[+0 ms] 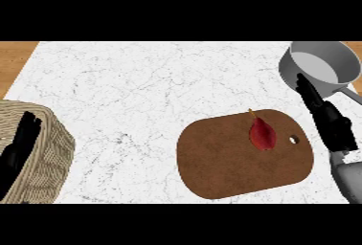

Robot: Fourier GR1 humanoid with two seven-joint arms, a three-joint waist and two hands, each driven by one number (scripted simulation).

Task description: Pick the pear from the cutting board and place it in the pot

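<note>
Pear [263,134] lies on our brown cutting board [226,167], red, with its stem pointing away from us, just left of the board's small hanging hole. The board sits on the white marbled counter [141,86], toward the right side.

Beyond it, at the far right corner, stands the grey pot [291,64]; we see only its pale inner floor, with nothing in it, and its handle sticking out to the right. Our right hand [329,122] is stretched out beside the board's right edge, fingers straight and released, their tips reaching up to the pot's near rim; it grasps nothing and is apart from the pear.

At the left edge sits a woven basket [53,158]. Our left hand [20,143] shows in front of it, fingers up and relaxed, holding nothing. What the basket holds we cannot tell.
</note>
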